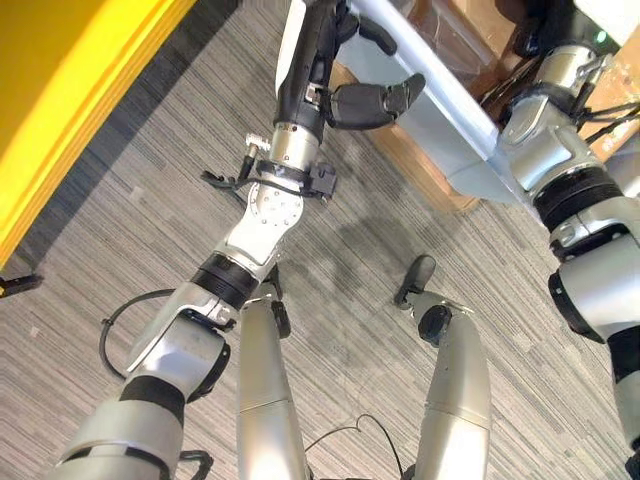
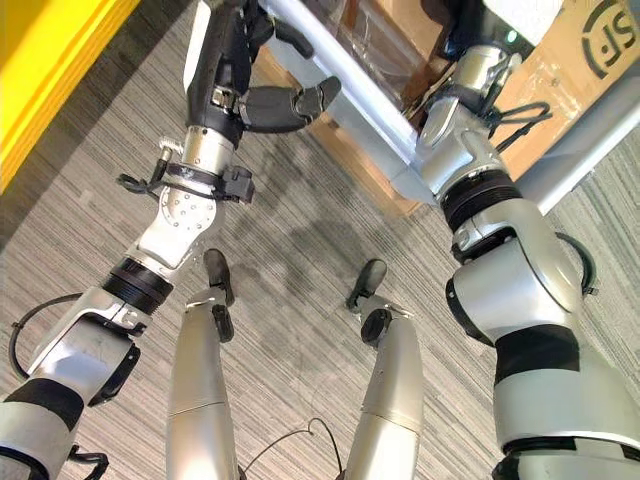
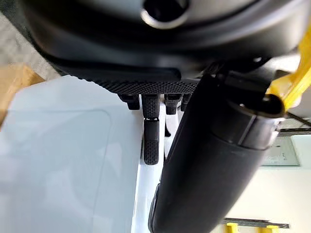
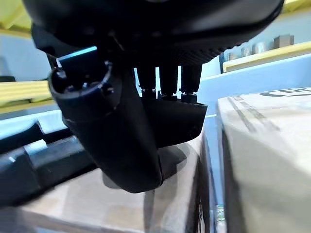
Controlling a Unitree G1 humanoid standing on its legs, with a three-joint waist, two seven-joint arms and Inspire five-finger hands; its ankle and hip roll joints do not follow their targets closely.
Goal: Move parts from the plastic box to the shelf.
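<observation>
Both hands at the plastic box, no part visibly lifted yet

The left hand (image 1: 372,100) reaches toward twelve o'clock with its thumb jutting out and its fingers, in its wrist view, hanging relaxed against the smooth, pale blue-grey rim of the plastic box (image 1: 455,125), gripping nothing. The right hand (image 4: 146,116) is at one o'clock, over the box beside matte brown cardboard cartons (image 2: 590,45); its fingers are closing. No part is lifted yet, so this looks like the picking step. Next comes a two-handed lift of the box, then a turn to the shelf. The striped grey carpet (image 1: 120,230) lies below, with a glossy yellow edge (image 1: 60,90) at ten o'clock.
</observation>
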